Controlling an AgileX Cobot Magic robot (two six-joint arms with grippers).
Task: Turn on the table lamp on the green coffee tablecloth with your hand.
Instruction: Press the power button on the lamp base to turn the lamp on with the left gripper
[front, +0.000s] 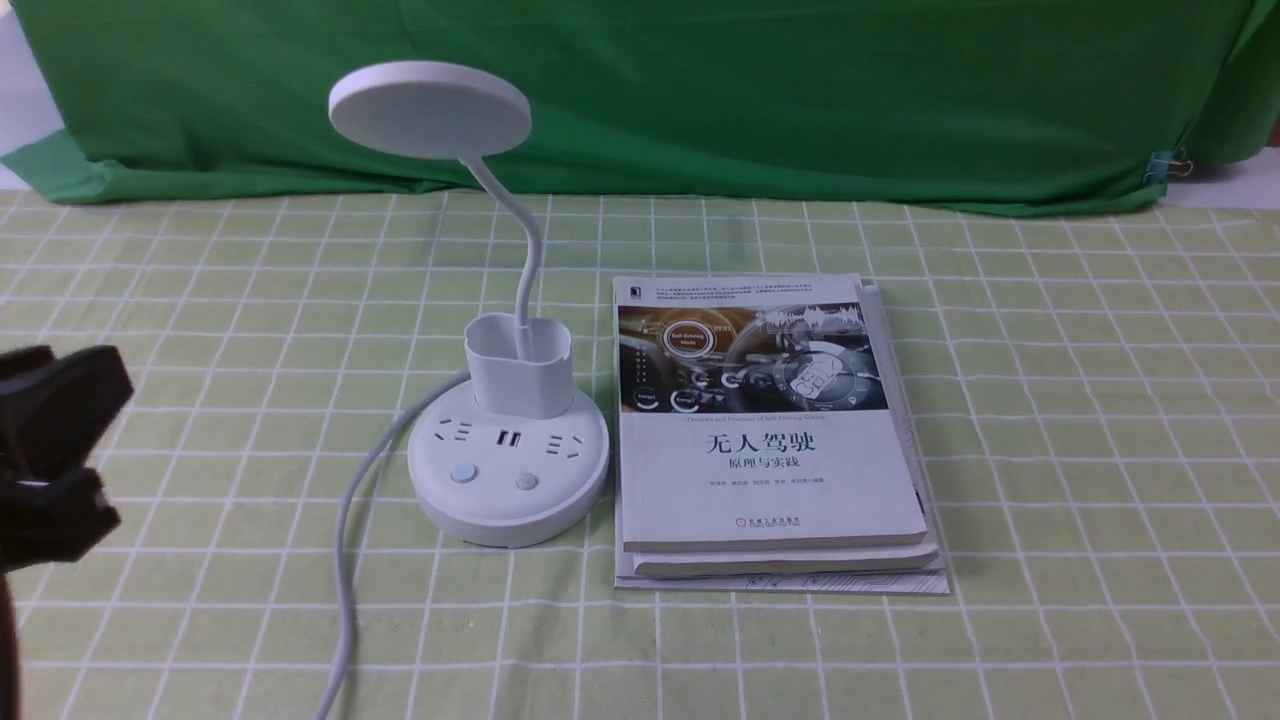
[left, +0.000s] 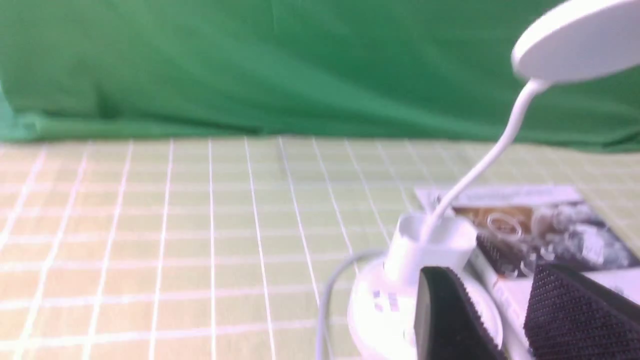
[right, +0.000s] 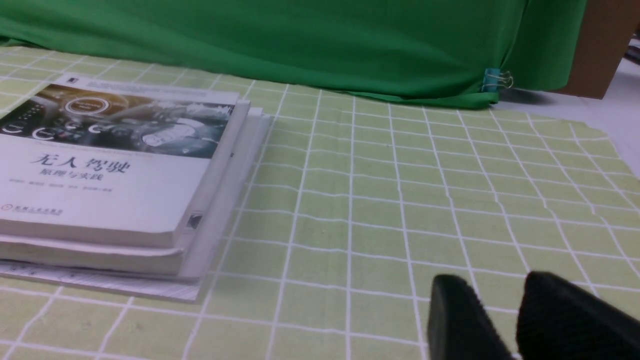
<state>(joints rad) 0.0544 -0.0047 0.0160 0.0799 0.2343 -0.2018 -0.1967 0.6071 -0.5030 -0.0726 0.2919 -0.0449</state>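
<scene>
Table lamp (front: 510, 440) centre-left of frame on green coffee tablecloth (front: 1050, 450). Left tool (front: 110, 450) at left edge, fingers parted, empty, well apart from lamp. Step judged: reach in, press one of two buttons (front: 463, 473) on base front (which one lights it, unclear). Best narrow tool and press straight down with one fingertip. Cord (front: 350, 520) trails to lower left, across approach. Book stack (front: 770, 430) just beside base on right. Open cloth left of base. Right tool (right: 497, 280): fingers parted.

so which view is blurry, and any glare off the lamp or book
front view: sharp, evenly lit, no glare, table lamp not glowing; left wrist view: soft all over, lamp and book smeared; right wrist view: crisp, book title readable, no glare.
</scene>
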